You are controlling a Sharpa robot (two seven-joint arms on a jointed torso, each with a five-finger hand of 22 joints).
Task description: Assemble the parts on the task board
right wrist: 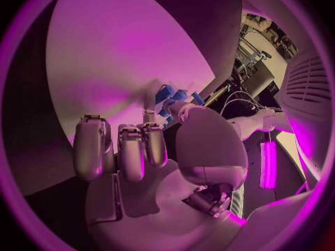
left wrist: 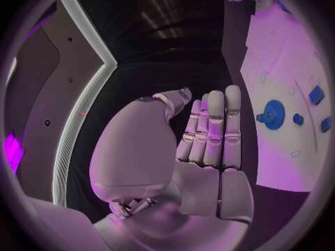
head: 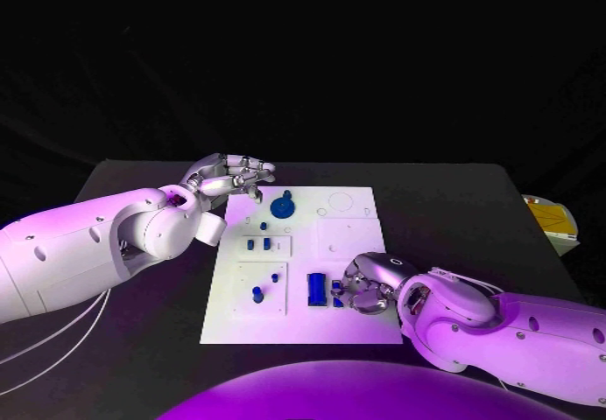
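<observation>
The white task board lies in the middle of the table. A blue gear sits near its far left, small blue parts below it, and a long blue block near the front. My left hand hovers over the board's far left corner with its fingers straight and holds nothing; the gear lies beside it. My right hand curls down on the board beside the block, its fingers bent and its thumb tip at small blue pieces. Whether it grips one is hidden.
A yellowish object lies at the table's right edge. Bare black table stretches on both sides of the board. Round holes mark the board's far right part.
</observation>
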